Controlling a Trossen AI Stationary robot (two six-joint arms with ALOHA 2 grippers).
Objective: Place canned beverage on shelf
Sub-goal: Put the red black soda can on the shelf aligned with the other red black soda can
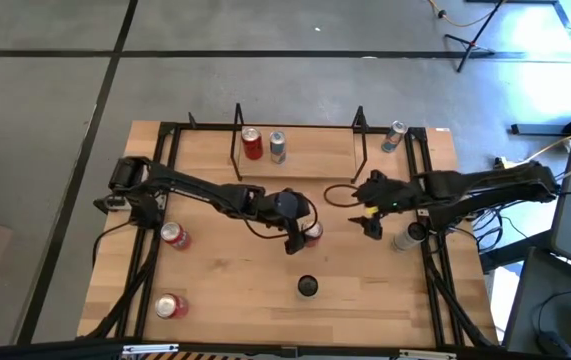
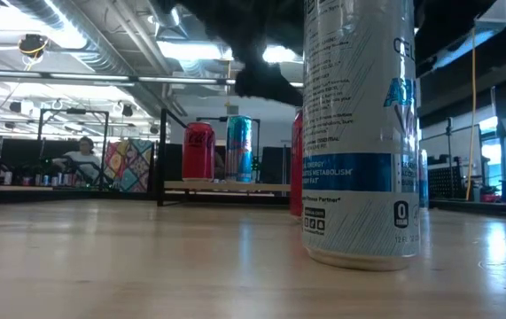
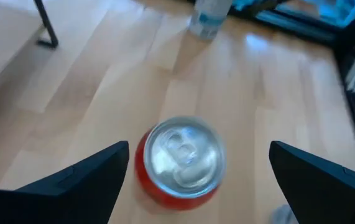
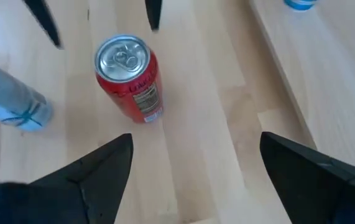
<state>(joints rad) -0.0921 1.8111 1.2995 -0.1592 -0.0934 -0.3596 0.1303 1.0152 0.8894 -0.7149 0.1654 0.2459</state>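
**A:** Where is your left arm right now?

**B:** In the high view it reaches from the table's 9 o'clock edge toward the middle, elbow bent, wrist pointing down. Your left gripper hangs over a red can near the table's centre. From the left wrist camera that red can stands upright between the two fingers, silver top facing the lens; the jaws are spread wide and neither finger touches it.

**A:** And the right arm?

**B:** It comes in from the 3 o'clock edge, stretched nearly flat across the wood. Your right gripper sits just to the 3 o'clock side of the left one, released, fingers well apart with bare table between them.

**A:** Where's the shelf?

**B:** At 12 o'clock on the table. The shelf already holds a red can and a blue-and-silver can, side by side at its 9 o'clock end.

**A:** Other cans?

**B:** A tall white can stands close to the low camera. Two more red cans stand toward 8 o'clock, one silver can stands at 1 o'clock outside the shelf, another at 3 o'clock.
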